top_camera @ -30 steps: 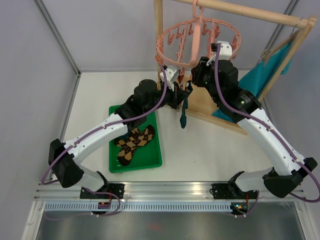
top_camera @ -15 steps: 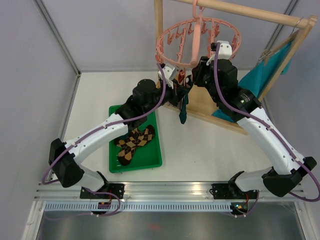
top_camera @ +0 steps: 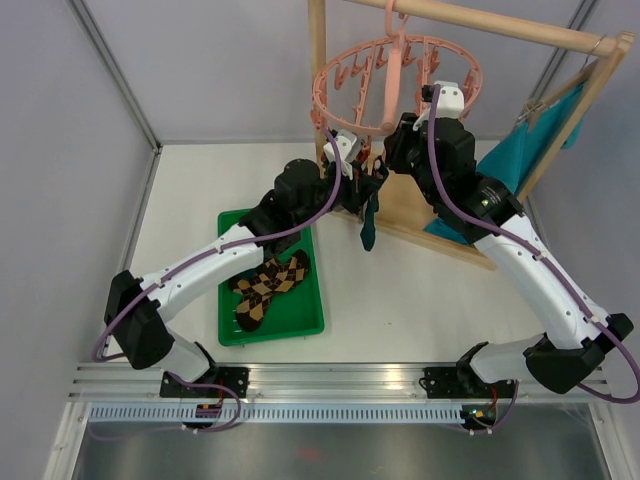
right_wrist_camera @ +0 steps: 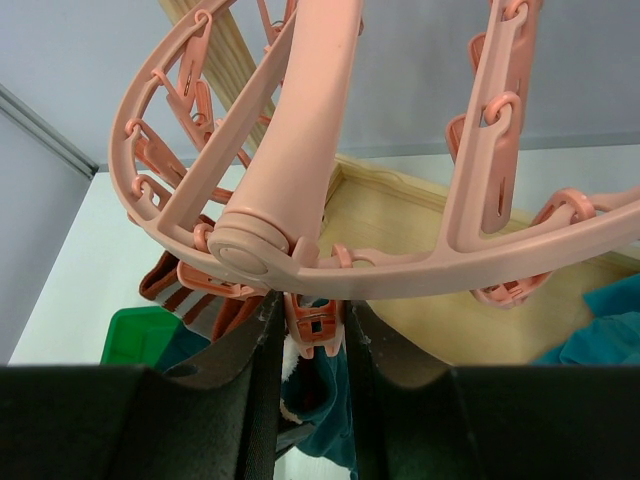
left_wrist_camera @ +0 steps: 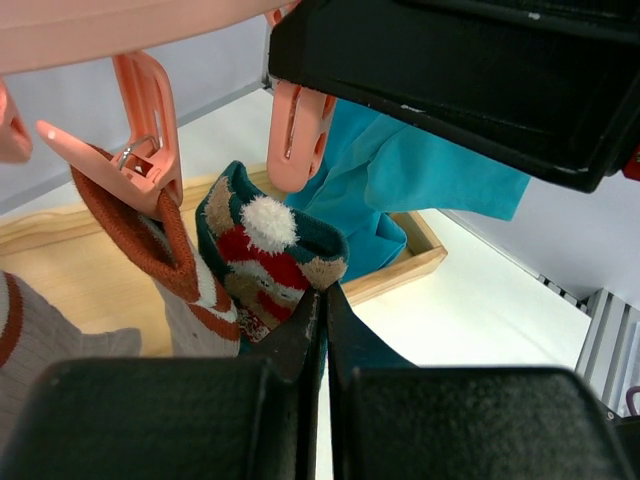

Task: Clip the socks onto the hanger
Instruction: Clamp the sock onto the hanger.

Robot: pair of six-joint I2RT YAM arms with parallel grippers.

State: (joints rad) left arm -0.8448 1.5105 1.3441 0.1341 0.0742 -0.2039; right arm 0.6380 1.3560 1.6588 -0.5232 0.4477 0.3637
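The pink hanger (top_camera: 395,80) hangs from the wooden rail. My left gripper (top_camera: 362,188) is just below its ring, shut on the dark teal sock (top_camera: 368,228), which dangles from it. In the left wrist view the jaws (left_wrist_camera: 322,290) pinch that sock (left_wrist_camera: 270,250) right under an empty peg (left_wrist_camera: 298,140). A striped sock with a rust-brown cuff (left_wrist_camera: 150,235) hangs clipped in the neighbouring peg. My right gripper (top_camera: 393,150) has its fingers pressed on both sides of a peg (right_wrist_camera: 316,325) under the ring (right_wrist_camera: 420,275), with the teal sock (right_wrist_camera: 335,405) below it.
A green tray (top_camera: 232,330) at the left holds brown-black argyle socks (top_camera: 268,285). The wooden rail frame (top_camera: 318,60) and its base board (top_camera: 420,215) stand behind the grippers. A bright teal cloth (top_camera: 530,150) hangs at the right.
My left gripper has barely moved and still holds the teal sock just under the hanger ring. The right arm has barely moved.
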